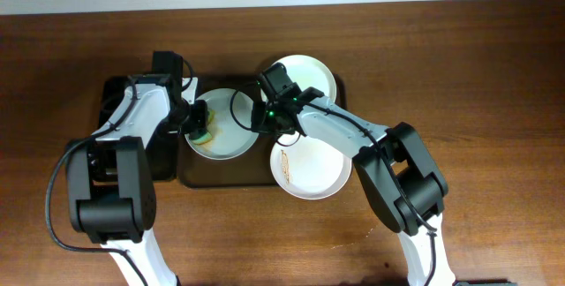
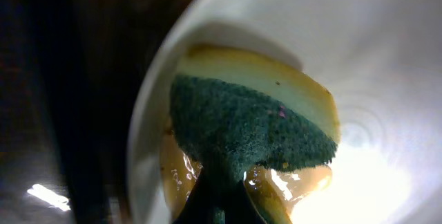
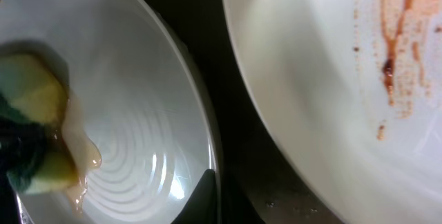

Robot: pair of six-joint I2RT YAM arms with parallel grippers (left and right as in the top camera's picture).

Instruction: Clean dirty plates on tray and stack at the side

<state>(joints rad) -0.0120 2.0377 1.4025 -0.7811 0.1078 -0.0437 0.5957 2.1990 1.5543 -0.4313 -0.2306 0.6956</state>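
Three white plates lie on the dark brown tray (image 1: 229, 178). My left gripper (image 1: 196, 127) is shut on a green and yellow sponge (image 1: 202, 132) and presses it on the left part of the left plate (image 1: 231, 136). In the left wrist view the sponge (image 2: 242, 124) sits in the jaws (image 2: 221, 196) against this plate (image 2: 311, 30), with brownish liquid under it. My right gripper (image 1: 265, 120) is shut on the left plate's right rim (image 3: 210, 200). A second plate (image 1: 313, 171) at the front right has orange-brown streaks (image 3: 394, 51). A third plate (image 1: 309, 76) lies at the back right.
A smaller black tray (image 1: 113, 92) lies left of the brown tray, under my left arm. Brown wooden table (image 1: 494, 74) extends on all sides. A strip of the dark tray (image 3: 235, 113) shows between the two plates in the right wrist view.
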